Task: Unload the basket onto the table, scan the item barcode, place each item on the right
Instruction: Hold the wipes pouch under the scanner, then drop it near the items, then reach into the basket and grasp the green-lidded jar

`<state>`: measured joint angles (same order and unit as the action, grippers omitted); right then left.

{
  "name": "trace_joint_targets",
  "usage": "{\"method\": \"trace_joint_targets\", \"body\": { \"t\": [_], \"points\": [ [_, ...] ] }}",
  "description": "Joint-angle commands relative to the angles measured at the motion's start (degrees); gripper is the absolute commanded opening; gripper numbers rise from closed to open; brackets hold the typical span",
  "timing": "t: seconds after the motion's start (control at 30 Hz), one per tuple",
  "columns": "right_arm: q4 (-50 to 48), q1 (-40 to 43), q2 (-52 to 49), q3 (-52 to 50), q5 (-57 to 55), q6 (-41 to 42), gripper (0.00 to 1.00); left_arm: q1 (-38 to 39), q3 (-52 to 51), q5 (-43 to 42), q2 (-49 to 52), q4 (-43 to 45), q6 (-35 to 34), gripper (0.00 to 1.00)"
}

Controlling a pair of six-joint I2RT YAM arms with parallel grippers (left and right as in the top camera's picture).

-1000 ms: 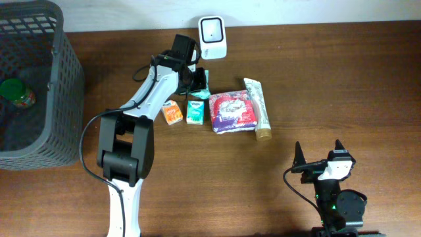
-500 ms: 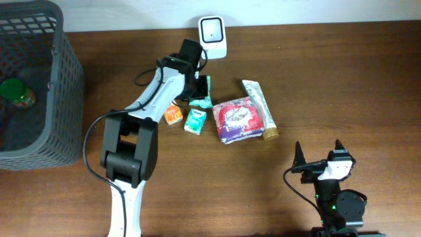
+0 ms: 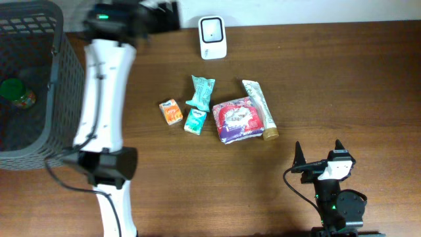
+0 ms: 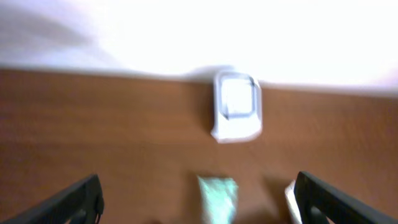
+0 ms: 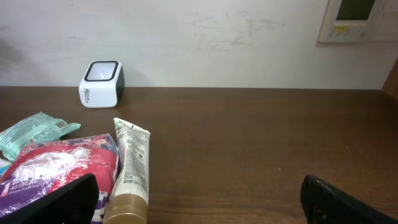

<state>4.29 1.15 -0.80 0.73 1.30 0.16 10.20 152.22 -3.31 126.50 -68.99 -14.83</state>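
The teal packet [image 3: 200, 92] lies flat on the table [image 3: 342, 79], just above the centre of the overhead frame, and neither of my grippers touches it. The white scanner [image 3: 213, 37] stands above it at the top edge, near but apart, its window facing up. My left wrist view is blurred; it shows the packet at bottom centre with the scanner above it. My left gripper [image 4: 198, 183] is spread wide with nothing between its fingers [image 4: 74, 199]. Overhead, that arm reaches up the left side to the top edge.

Around the packet are an orange box [image 3: 172, 112] to the lower left and a green box [image 3: 195, 121] just below. A red-and-purple pack [image 3: 235, 120] lies to the lower right, with a cream tube [image 3: 259, 110] against its right side.

My right gripper [image 3: 318, 153] sits at the lower right, well apart from the items, its fingers spread and empty. A grey basket [image 3: 66, 85] fills the upper left, with a green-lidded jar [image 3: 16, 93] inside.
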Motion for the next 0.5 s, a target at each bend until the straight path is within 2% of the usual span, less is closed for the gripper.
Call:
{"method": "trace_joint_targets", "body": {
  "t": [0.0,0.07,0.2,0.37,0.47],
  "points": [
    [0.22,0.37,0.44,-0.42,-0.5,0.09,0.99,-9.88,4.76,10.95,-1.75,1.84,2.56,0.97],
    [0.22,0.37,0.44,-0.42,-0.5,0.09,0.99,-16.26,4.72,16.92,-1.75,2.6,2.56,1.0],
    [0.2,0.37,0.44,-0.42,-0.5,0.09,0.98,-28.22,4.42,17.68,-1.7,2.45,1.2,1.0],
    [0.2,0.37,0.44,-0.42,-0.5,0.09,0.99,-37.22,3.89,17.73,-0.37,-2.69,-18.25,0.99],
    [0.22,0.37,0.44,-0.42,-0.5,0.09,0.99,-38.84,0.94,17.94,1.92,-3.13,-19.67,0.99]
  ]
}}
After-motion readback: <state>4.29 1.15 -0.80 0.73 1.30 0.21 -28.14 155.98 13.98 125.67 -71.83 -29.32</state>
